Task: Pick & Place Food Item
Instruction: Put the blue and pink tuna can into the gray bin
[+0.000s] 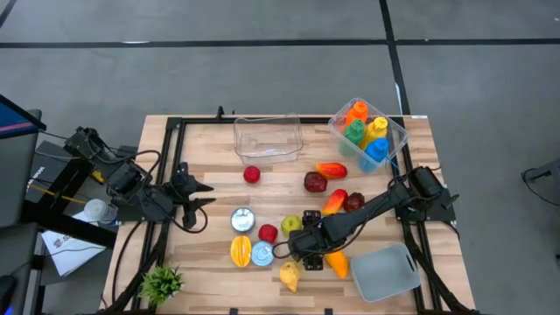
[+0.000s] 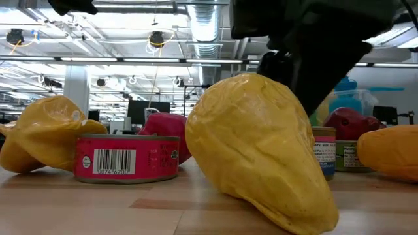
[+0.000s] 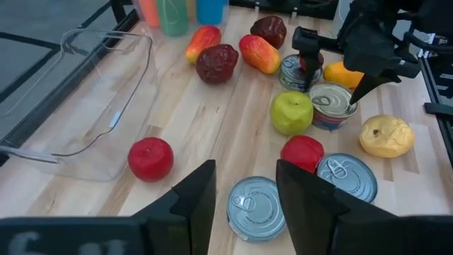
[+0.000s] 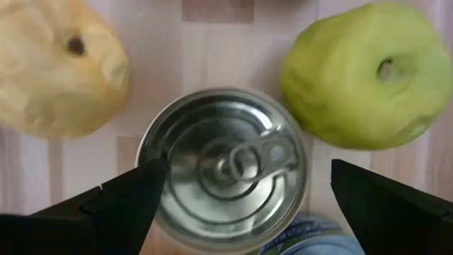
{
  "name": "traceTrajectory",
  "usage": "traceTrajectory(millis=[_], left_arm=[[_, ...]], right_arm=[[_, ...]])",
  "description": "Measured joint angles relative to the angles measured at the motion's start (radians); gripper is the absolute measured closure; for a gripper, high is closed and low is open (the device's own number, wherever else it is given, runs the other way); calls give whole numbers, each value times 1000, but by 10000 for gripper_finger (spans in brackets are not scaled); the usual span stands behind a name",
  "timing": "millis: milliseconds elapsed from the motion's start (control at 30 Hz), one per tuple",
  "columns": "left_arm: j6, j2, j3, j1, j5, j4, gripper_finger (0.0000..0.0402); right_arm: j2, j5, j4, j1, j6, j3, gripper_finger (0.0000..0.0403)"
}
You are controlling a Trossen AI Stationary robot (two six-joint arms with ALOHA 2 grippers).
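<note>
My right gripper [image 4: 248, 170] is open and points down over a silver pull-tab can [image 4: 226, 166], with one finger on each side of it and no contact that I can see. A yellow fruit [image 4: 60, 71] and a green apple [image 4: 361, 74] flank the can. In the high view this gripper [image 1: 308, 241] is at the table's middle, near the front. From the left wrist view the same can [image 3: 333, 106] stands upright under the right gripper [image 3: 336, 71]. My left gripper [image 1: 199, 197] is partly open and waits at the table's left.
A clear glass dish [image 1: 267, 137] and a clear bin of coloured bottles [image 1: 367, 131] stand at the far edge. A grey tray [image 1: 385, 271] lies at the near right. Three more cans [image 1: 242, 219] [image 1: 262, 254], red apples [image 1: 252, 174] [image 1: 268, 233] and other fruit crowd the middle.
</note>
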Motion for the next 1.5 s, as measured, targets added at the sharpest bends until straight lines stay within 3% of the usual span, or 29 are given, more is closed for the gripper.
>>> traceTrajectory(millis=[533, 767, 1033, 1267, 1500], left_arm=[[0, 0, 0, 0, 1, 1, 263], [0, 0, 0, 0, 1, 1, 265], [1, 1, 0, 0, 6, 1, 244], [3, 1, 0, 0, 62, 3, 214], [3, 2, 0, 0, 62, 16, 202]], right_arm=[[22, -123, 39, -17, 20, 0, 12], [-16, -128, 30, -14, 1, -1, 12], [-105, -128, 21, 34, 39, 0, 12], [-93, -180, -41, 96, -28, -2, 12], [-93, -174, 61, 73, -26, 0, 12]])
